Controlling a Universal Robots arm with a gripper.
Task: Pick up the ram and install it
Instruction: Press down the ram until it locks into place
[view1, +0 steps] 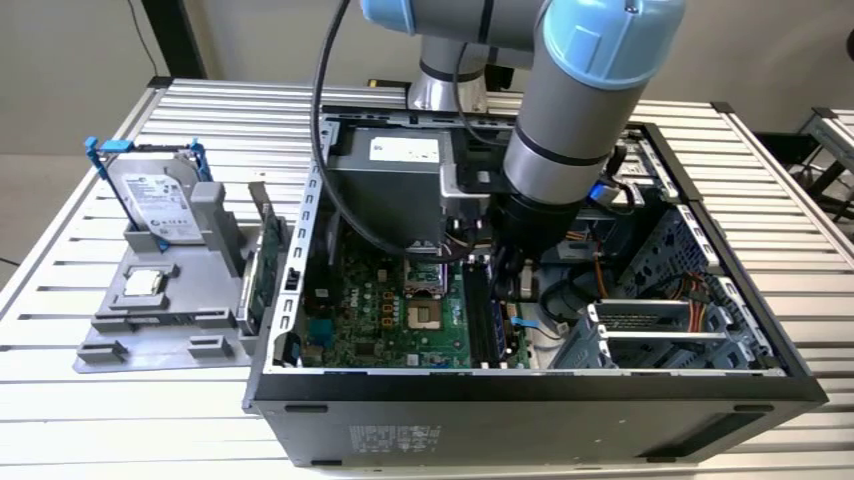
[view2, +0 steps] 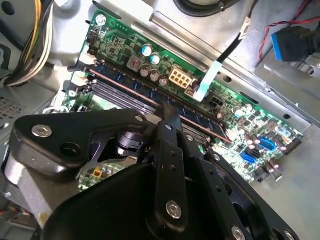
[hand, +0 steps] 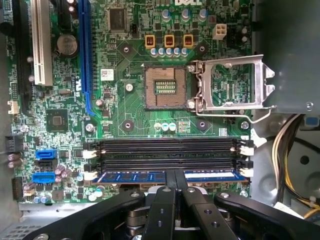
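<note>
Exterior view: computer case (view1: 534, 390) on slatted table (view1: 134, 400).

The long, thin dark blue ram stick (hand: 170, 176) carries small white labels and lies beside three black slots with white end clips (hand: 167, 152); the flat green motherboard (hand: 130, 107) is dotted with silver solder points, a long blue slot, a cream-white slot and three yellow-orange square connectors; the matt black metal end effector (hand: 175, 192) shows silver screw heads; in the exterior view the robot arm (view1: 574, 130) is grey with pale blue caps, the computer case (view1: 534, 395) black, the ribbed worktop (view1: 80, 420) off-white and the moulded parts tray (view1: 160, 315) plain grey.
</note>
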